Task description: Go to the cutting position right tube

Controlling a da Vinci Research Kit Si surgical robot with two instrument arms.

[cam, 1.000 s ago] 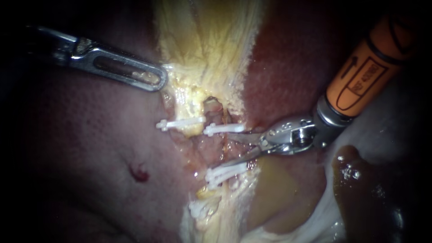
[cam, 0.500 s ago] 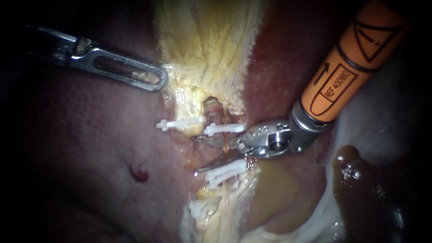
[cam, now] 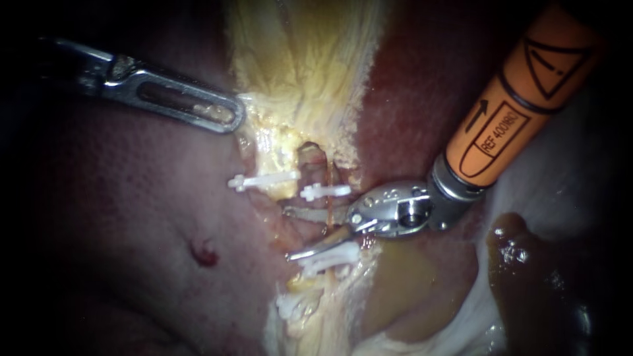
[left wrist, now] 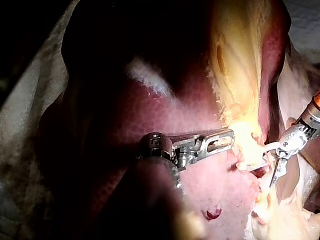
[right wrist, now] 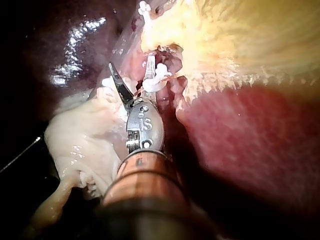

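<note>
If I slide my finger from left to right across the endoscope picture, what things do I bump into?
Left instrument → long white clip → right instrument, its blades open → its orange shaft. The short clips and the dark blob lie above or below the right instrument, so I left them out.

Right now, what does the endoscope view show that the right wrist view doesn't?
Only the endoscope view shows the left instrument at the yellow tissue, a small red spot on the liver, and both open blades of the right instrument with a thin tube between them. Only the right wrist view shows a pale fatty lump beside the right instrument. Both show the right instrument, white clips, yellow tissue and liver.
</note>
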